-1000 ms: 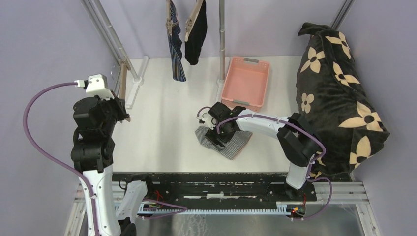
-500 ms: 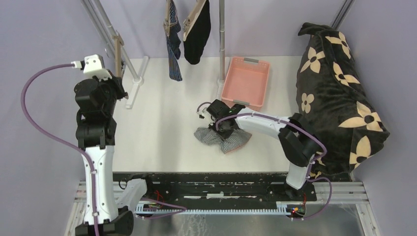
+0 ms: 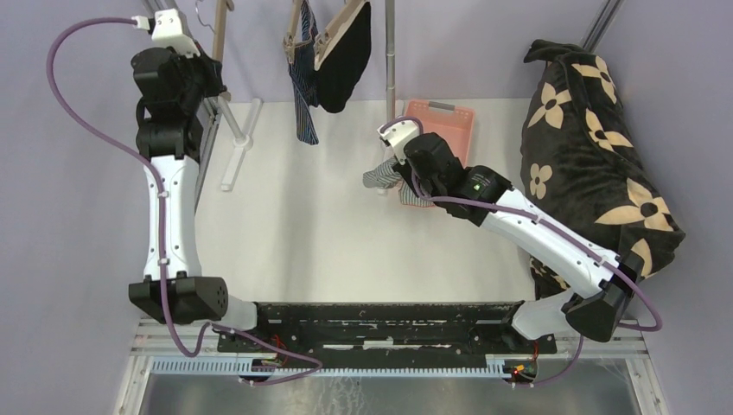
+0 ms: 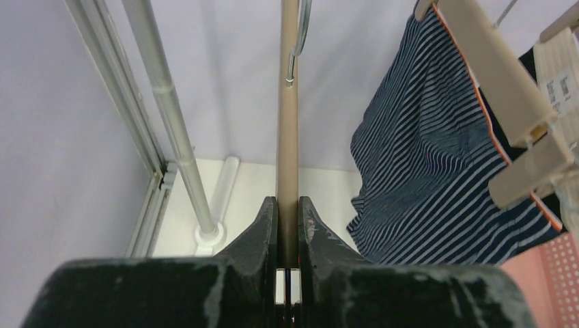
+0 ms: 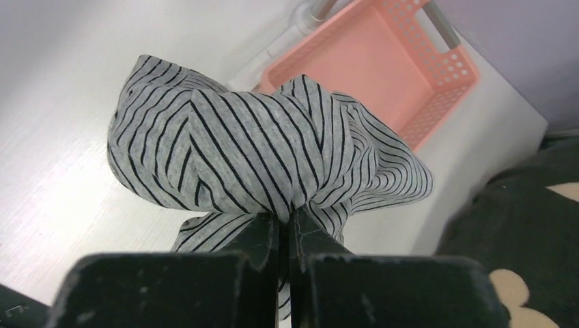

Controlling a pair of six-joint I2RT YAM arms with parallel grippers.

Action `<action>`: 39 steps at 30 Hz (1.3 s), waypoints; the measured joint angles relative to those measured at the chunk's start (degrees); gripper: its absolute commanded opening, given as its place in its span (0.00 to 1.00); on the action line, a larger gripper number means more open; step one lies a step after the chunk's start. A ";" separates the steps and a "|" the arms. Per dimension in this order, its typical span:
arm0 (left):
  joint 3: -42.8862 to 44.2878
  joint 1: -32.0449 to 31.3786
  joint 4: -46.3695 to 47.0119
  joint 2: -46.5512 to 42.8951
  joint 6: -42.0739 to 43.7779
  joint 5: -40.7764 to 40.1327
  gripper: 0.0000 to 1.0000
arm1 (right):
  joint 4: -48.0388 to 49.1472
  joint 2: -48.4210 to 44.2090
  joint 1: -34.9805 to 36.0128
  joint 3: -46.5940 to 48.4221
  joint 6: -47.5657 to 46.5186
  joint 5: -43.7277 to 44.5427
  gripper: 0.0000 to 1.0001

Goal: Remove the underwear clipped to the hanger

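Top external view: the right gripper (image 3: 399, 166) is pinching tight on the grey-striped briefs (image 3: 379, 178) and holding them in the air just beside the pink basket (image 3: 449, 112), so that pair is looking freed (not dropped anywhere yet). Up at the back, the navy striped briefs (image 3: 304, 91) and the black briefs (image 3: 346, 65) are hanging from their clip hangers, so by my reckoning two pairs are waiting. On the left wrist view, the left gripper (image 4: 288, 212) is clamping both fingers on a bare tan hanger bar (image 4: 288, 130). The white table (image 3: 294, 233) is lying flat under it all, lavender walls (image 3: 69, 130) are boxing it in, and a flower-print blanket (image 3: 588, 173) is bulking up on the right.
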 measured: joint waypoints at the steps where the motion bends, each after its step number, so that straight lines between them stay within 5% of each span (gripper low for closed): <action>1: 1.73 0.00 -0.11 1.33 0.17 0.24 0.03 | 0.02 0.02 -0.02 0.13 -0.11 1.05 0.01; 10: 12.74 0.17 -0.22 9.62 1.77 -0.28 0.03 | -0.98 1.60 -1.97 -0.55 -0.68 6.58 0.01; 24: 28.37 2.64 -0.09 25.11 1.70 -1.62 0.03 | 4.59 5.73 -21.18 -1.53 0.42 3.19 0.01; 39: 33.33 3.65 3.45 31.04 -0.07 -0.74 0.03 | 9.57 18.95 -26.47 2.95 1.33 -4.24 0.01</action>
